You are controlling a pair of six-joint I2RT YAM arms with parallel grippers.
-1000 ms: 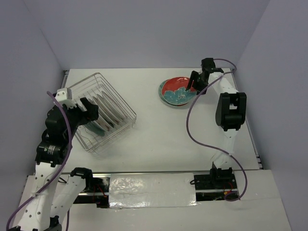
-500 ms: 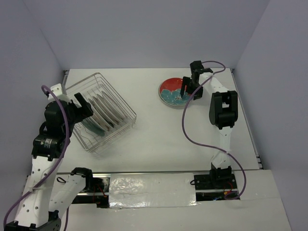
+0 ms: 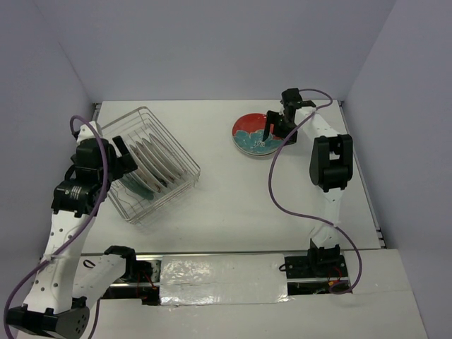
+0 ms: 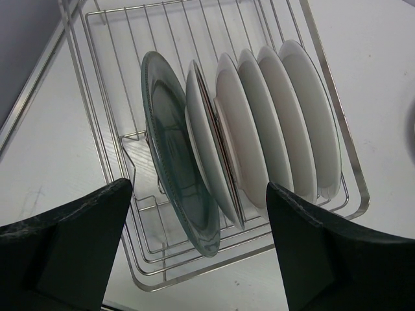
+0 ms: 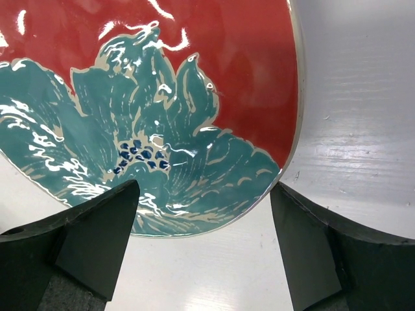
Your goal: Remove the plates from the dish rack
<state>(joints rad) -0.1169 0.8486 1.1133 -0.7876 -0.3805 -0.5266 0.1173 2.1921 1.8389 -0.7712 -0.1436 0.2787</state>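
Plates [image 4: 259,129] packed close in dish rack [image 4: 107,78]: open left tool [image 4: 198,220] may pinch two at once, gaps apparently narrow; right tool [image 5: 204,220] open too.

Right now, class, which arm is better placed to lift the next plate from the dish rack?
Left: the left gripper hovers open over the dish rack, facing the grey-teal plate; the right gripper is across the table, open over the floral plate.

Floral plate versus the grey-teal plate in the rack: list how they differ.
The floral plate lies flat on the table; the grey-teal plate stands on edge in the dish rack. The floral plate is red with a teal flower; the grey-teal plate is plain. Both are round.
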